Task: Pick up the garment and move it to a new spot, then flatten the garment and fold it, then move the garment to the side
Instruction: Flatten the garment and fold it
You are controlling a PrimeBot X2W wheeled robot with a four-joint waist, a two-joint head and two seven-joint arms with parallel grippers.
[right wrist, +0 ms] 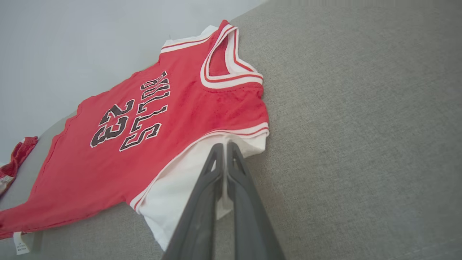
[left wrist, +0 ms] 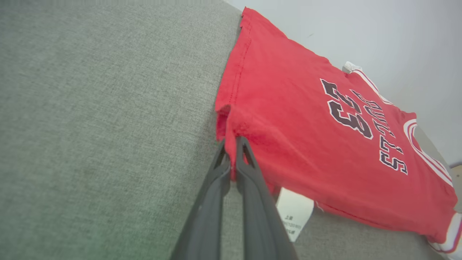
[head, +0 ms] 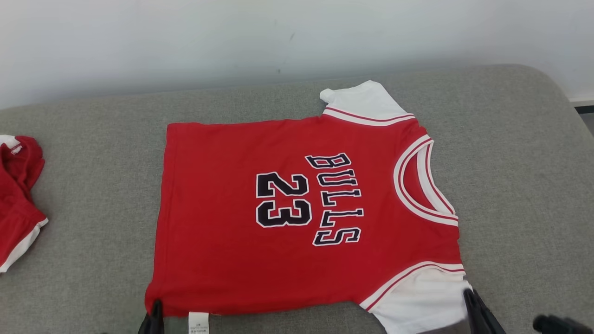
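Note:
The garment [head: 297,213] is a red jersey with white sleeves and "BULLS 23" in black, lying spread flat on the grey cushion, neck toward the right. My left gripper [head: 155,308] is shut on its near hem corner; in the left wrist view the red cloth [left wrist: 288,119] is pinched between the left gripper's [left wrist: 231,144] dark fingers. My right gripper [head: 468,297] is shut on the near white sleeve, and the right wrist view shows the sleeve [right wrist: 180,187] clamped between the right gripper's [right wrist: 224,148] fingers. A white label [head: 198,323] hangs from the hem.
A second red and white garment [head: 16,199] lies crumpled at the cushion's left edge. The grey cushion [head: 519,176] has bare surface to the right of the jersey and between the two garments. A pale wall [head: 232,37] runs behind.

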